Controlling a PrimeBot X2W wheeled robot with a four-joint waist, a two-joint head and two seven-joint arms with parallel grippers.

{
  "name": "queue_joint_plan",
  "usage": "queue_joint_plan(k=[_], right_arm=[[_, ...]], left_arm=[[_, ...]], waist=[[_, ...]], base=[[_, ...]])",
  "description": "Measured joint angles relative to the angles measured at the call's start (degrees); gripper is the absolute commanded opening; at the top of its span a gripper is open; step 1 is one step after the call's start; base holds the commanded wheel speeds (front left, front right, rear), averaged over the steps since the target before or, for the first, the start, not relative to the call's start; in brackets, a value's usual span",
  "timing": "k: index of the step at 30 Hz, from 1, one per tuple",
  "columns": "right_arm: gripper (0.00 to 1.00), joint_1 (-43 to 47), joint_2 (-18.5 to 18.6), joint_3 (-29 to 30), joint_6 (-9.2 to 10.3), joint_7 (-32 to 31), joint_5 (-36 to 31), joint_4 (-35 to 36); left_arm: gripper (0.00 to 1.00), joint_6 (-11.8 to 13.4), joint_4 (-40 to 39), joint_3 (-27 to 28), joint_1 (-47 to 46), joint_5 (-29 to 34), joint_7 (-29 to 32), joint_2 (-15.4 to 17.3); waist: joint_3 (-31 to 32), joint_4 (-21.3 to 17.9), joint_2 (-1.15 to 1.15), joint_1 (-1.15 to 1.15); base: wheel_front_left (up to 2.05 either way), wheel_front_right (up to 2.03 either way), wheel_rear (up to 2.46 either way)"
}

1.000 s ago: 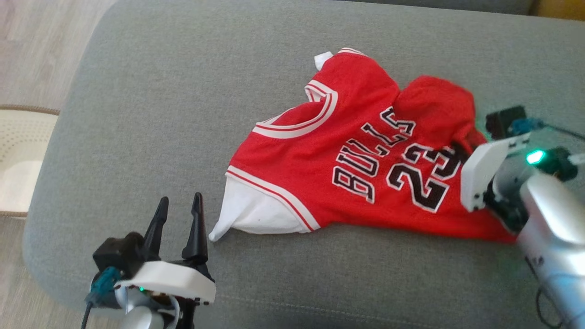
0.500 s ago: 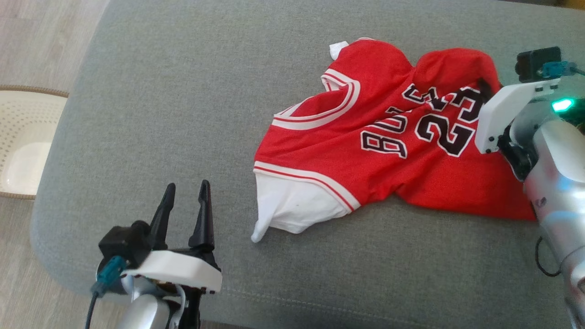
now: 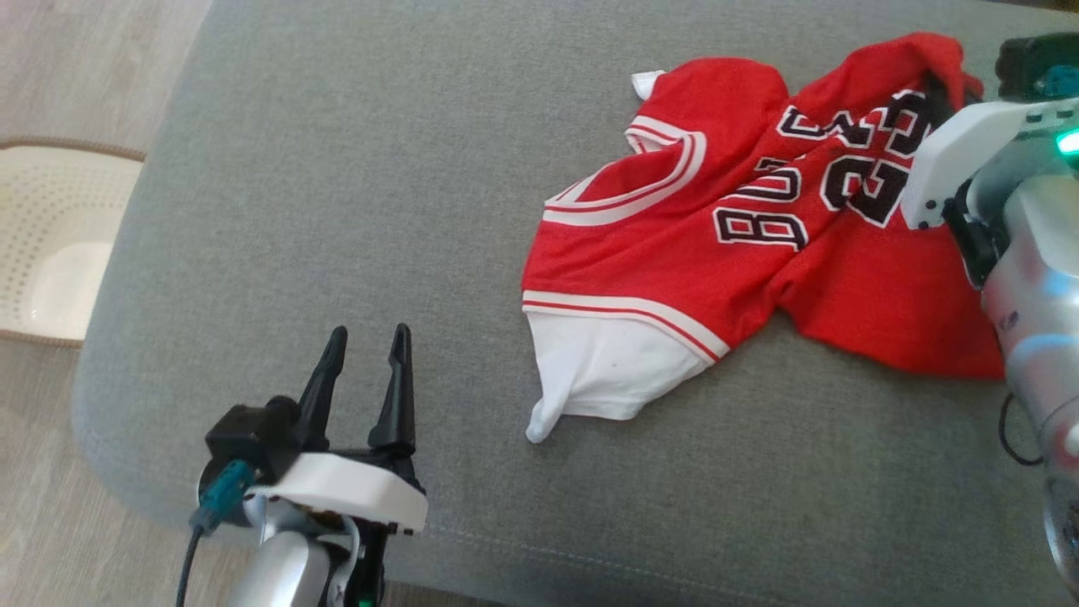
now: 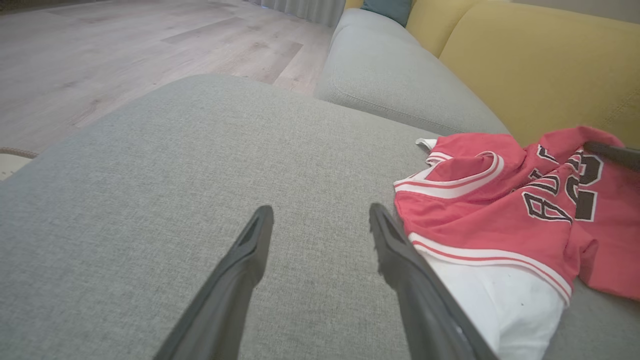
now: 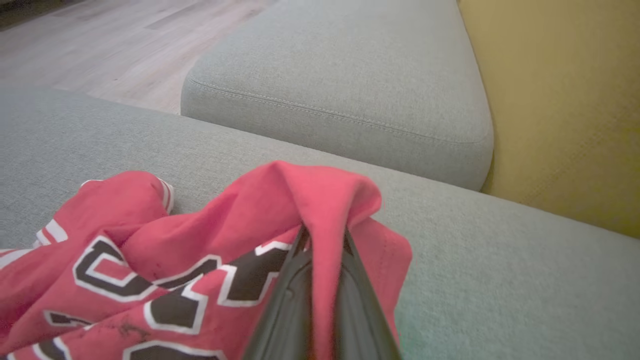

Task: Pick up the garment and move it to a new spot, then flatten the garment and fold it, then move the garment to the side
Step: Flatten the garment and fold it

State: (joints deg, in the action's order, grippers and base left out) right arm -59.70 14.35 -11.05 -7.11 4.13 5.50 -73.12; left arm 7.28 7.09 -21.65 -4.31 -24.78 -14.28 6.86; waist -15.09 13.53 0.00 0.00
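The right pincer (image 5: 322, 235) was clamped on a raised fold of the red jersey (image 3: 742, 253), crumpled on the right of the grey sofa cushion (image 3: 379, 169). The left pincer (image 3: 367, 337) was spread apart, empty. Seemingly only the pick-up had begun; flattening, folding and setting aside remained.

The right gripper (image 5: 322, 237) has its tips buried in a fold of the jersey (image 5: 200, 235). Creases hide part of its black lettering (image 3: 759, 228) (the number too), and the right arm (image 3: 1028, 261) covers its edge. A pale basket (image 3: 50, 244) is cut off at the left edge.
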Motion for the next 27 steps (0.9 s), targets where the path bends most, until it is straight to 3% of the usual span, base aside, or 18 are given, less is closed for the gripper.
queue_joint_plan(k=[10, 11, 12, 13, 14, 27], right_arm=[[0.0, -2.8, -1.1, 5.2, 0.0, 1.9, -8.2, -1.1], [0.06, -3.1, -1.3, 5.7, 0.0, 1.9, -8.9, -1.1], [0.32, -3.2, -1.5, 6.1, 0.0, 1.9, -9.7, -1.1], [0.73, -3.2, -1.9, 6.6, 0.0, 1.9, -10.3, -1.1], [1.0, -3.2, -2.3, 7.1, 0.0, 1.9, -10.9, -1.2], [1.0, -3.2, -7.7, 7.4, 0.0, 8.1, -10.9, -1.4]], left_arm=[[1.0, -0.7, 1.0, -0.3, -0.8, 0.5, 0.0, -1.0], [1.0, -0.7, 1.0, -0.3, -0.8, 0.5, 0.0, -1.1], [1.0, -0.7, 1.0, -0.3, -0.8, 0.5, 0.0, -1.3], [1.0, -0.8, 1.1, -0.3, -0.8, 0.5, 0.0, -1.4], [1.0, -0.8, 1.1, -0.2, -0.8, 0.8, 0.0, -1.5], [1.0, -1.3, 0.8, 1.7, -0.8, 1.6, 0.0, -1.7]], waist=[[-1.2, 2.6, 0.0, 0.0], [-1.3, 2.7, 0.0, 0.0], [-1.5, 2.8, 0.0, 0.0], [-1.6, 2.8, 0.0, 0.0], [-1.7, 2.8, 0.0, 0.0], [-1.6, -1.9, 0.0, 0.0]], base=[[0.0, 0.0, 0.0], [0.0, 0.0, 0.0], [0.0, 0.0, 0.0], [0.0, 0.0, 0.0], [0.0, 0.0, 0.0], [0.0, 0.0, 0.0]])
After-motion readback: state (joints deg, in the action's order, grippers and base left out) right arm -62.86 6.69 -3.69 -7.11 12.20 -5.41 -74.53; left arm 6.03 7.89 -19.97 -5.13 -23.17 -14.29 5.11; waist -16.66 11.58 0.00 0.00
